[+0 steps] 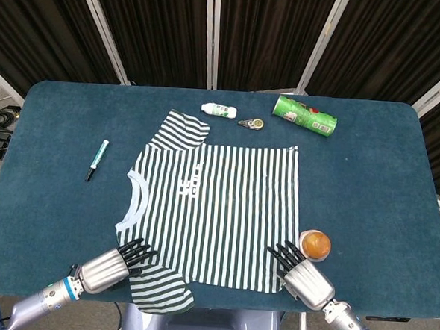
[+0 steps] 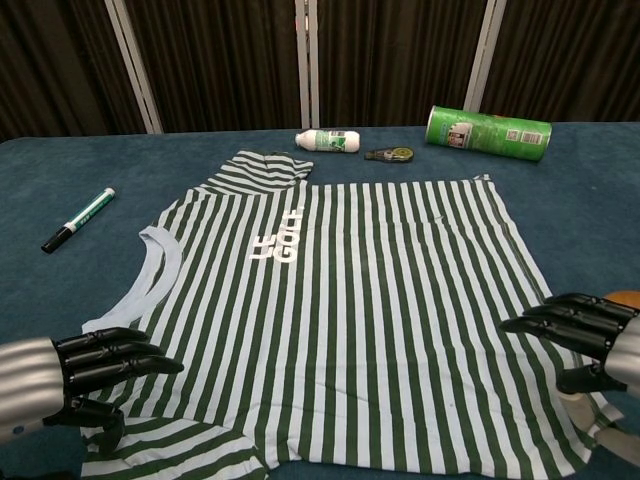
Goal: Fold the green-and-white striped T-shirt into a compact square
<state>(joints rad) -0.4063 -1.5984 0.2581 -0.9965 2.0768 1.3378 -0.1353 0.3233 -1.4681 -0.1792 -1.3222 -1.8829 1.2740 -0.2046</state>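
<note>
The green-and-white striped T-shirt lies flat on the blue table, collar toward the left, one sleeve at the far side and one at the near edge. My left hand hovers open at the shirt's near-left corner, dark fingers reaching over the near shoulder by the sleeve. At the near-right hem corner my right hand is open too, fingers spread above the cloth. Neither hand holds anything.
An orange ball on a small dish sits just beyond my right hand. Beyond the shirt lie a white bottle, a small tape dispenser and a green can. A marker pen lies left.
</note>
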